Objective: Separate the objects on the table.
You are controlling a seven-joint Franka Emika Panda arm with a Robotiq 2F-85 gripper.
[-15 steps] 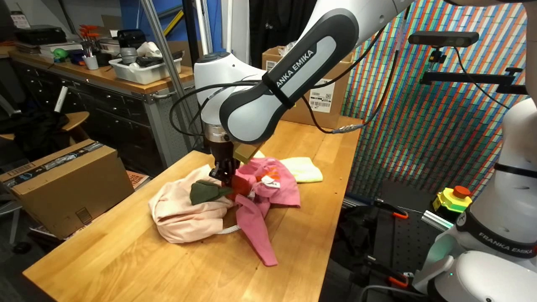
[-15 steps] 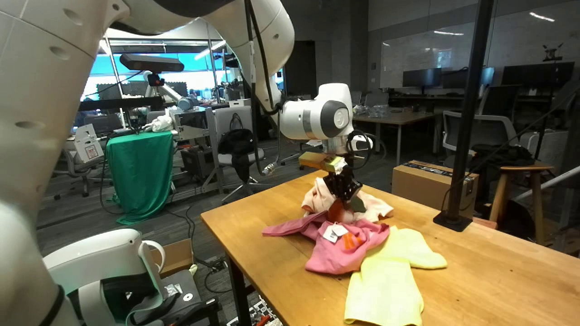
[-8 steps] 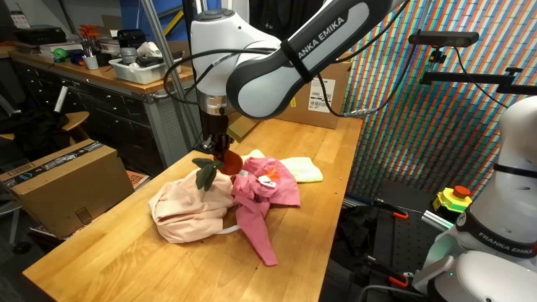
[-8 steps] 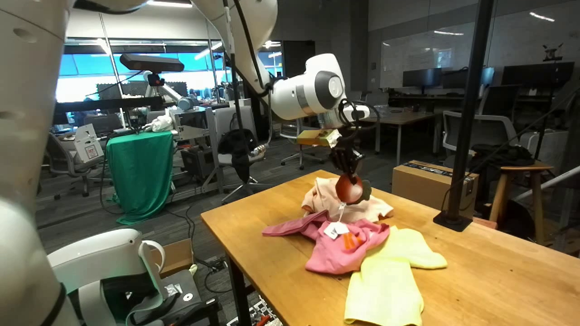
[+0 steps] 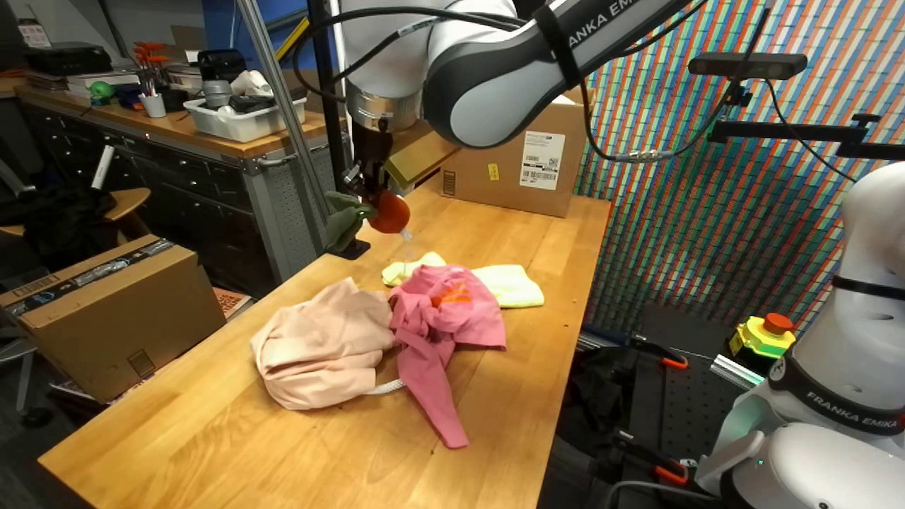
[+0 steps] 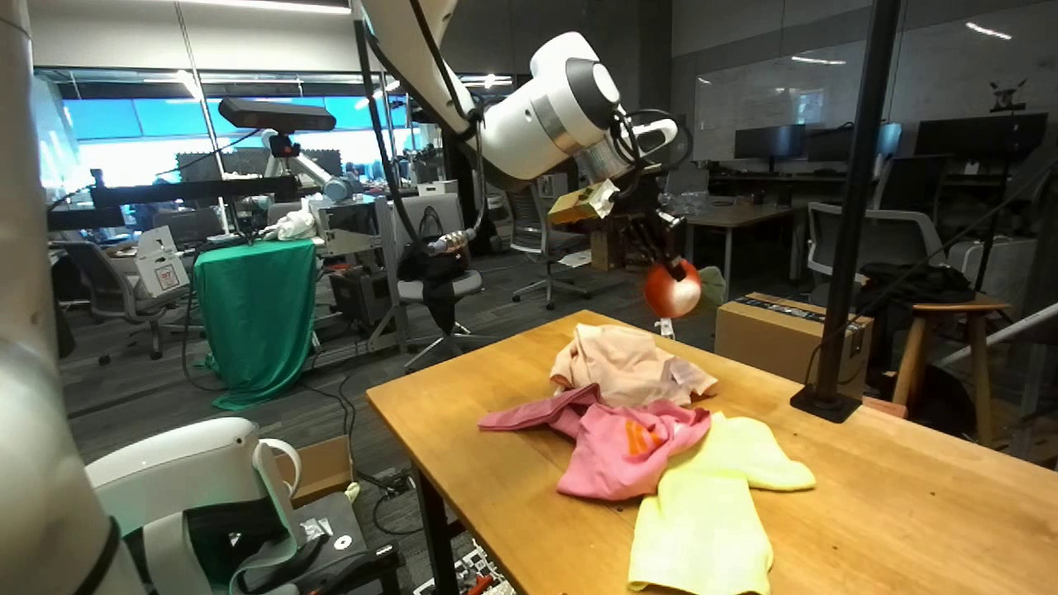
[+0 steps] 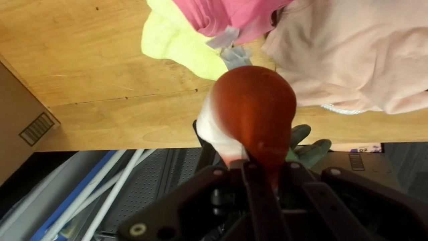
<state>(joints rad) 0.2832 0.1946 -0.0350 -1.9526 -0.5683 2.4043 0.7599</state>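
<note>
The black gripper [image 6: 676,269] is narrowly pinching a rounded, green-leaved, red-and-white object [image 6: 674,299] above the light-brown wooden table [image 6: 876,504]. There, a pink cloth [image 6: 607,463] is lying between a yellow cloth [image 6: 702,529] and a cream-beige cloth [image 6: 616,364].

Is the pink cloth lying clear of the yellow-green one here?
No, in an exterior view the pink cloth lies partly over the yellow-green cloth.

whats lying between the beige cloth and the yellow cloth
The pink cloth lies between the beige cloth and the yellow cloth, partly over the yellow; both exterior views show it. The wrist view also shows bare table in the gap.
</note>
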